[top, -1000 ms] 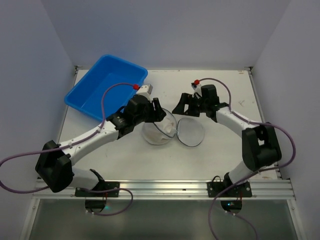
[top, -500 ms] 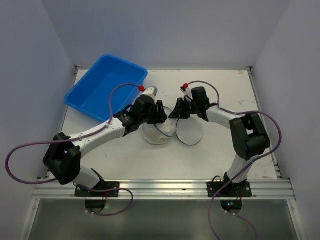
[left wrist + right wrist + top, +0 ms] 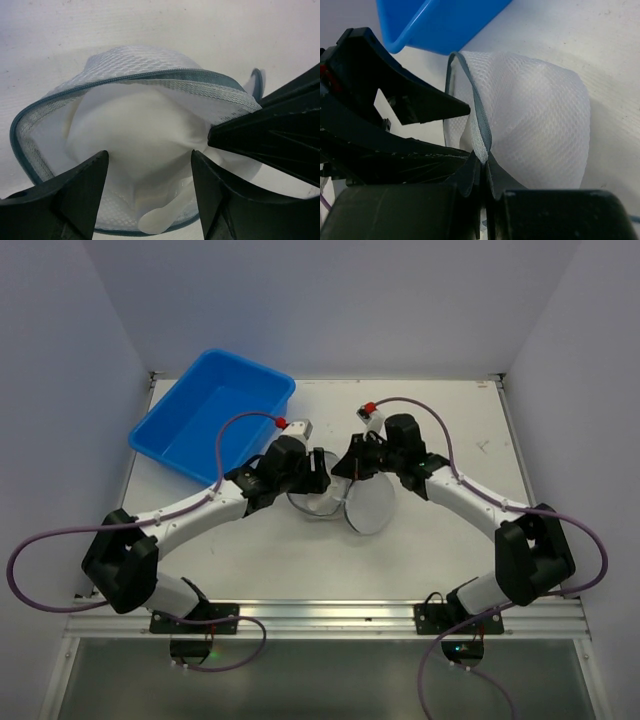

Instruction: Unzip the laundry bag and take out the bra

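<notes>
The laundry bag (image 3: 318, 502) sits on the white worktop (image 3: 440, 410) near its middle, between the two arms and well apart from the blue tub (image 3: 205, 420) at the far left corner. Its mouth is unzipped: the dark zipper band (image 3: 150, 76) curves in an open loop around the rim, and white fabric (image 3: 145, 135) fills the inside. A round, dark-rimmed panel (image 3: 368, 508) of the bag lies just beside it on the right arm's side. The right end effector (image 3: 484, 162) is clenched on the bag's rim, with the zipper band and a fold of mesh pinched between its closed fingers, and the mesh dome bulges out beyond them. The left end effector (image 3: 148, 165) is released – its two fingers (image 3: 75, 200) stand wide apart at the near side of the mouth, the white fabric showing between them, with no pinch visible. In the left wrist view the right arm's dark fingers meet the rim from the right.
</notes>
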### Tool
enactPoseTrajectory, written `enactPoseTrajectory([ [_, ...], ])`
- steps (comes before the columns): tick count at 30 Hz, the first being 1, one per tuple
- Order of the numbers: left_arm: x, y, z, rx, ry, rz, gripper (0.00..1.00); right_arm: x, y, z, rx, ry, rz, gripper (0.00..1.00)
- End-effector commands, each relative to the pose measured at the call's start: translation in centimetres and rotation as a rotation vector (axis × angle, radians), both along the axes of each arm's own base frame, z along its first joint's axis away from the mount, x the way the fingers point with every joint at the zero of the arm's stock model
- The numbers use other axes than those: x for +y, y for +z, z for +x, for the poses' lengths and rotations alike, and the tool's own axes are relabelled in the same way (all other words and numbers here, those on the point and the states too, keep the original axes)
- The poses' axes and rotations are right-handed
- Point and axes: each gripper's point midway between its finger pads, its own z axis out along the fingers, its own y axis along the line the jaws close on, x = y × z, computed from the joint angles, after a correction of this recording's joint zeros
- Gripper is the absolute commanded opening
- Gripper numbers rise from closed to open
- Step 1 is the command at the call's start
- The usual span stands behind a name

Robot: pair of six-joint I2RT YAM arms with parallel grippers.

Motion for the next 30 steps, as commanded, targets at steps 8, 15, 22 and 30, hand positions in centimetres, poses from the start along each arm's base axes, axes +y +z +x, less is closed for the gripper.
enactPoseTrajectory([
  [8,-0.3,-0.6,0.1,-0.022,-0.018,0.07,0.85,0.8,-0.3,-1.0,0.007,0.008,-0.029,0.0],
  [15,-2.1,-3.6,-1.7,0.08,-0.063,0.003,0.89,0.6,-1.5,-1.0,0.018,-0.01,-0.045,0.0],
  [22,-1.6,-6.5,-1.2,0.108,-0.004,0.05,0.39,0.8,-1.7,-1.5,0.019,-0.01,-0.051,0.0],
  [30,-1.6,-3.0,-1.7,0.039,-0.036,-0.015,0.0,-0.7,-3.4,-1.1,0.019,-0.09,-0.122,0.0],
])
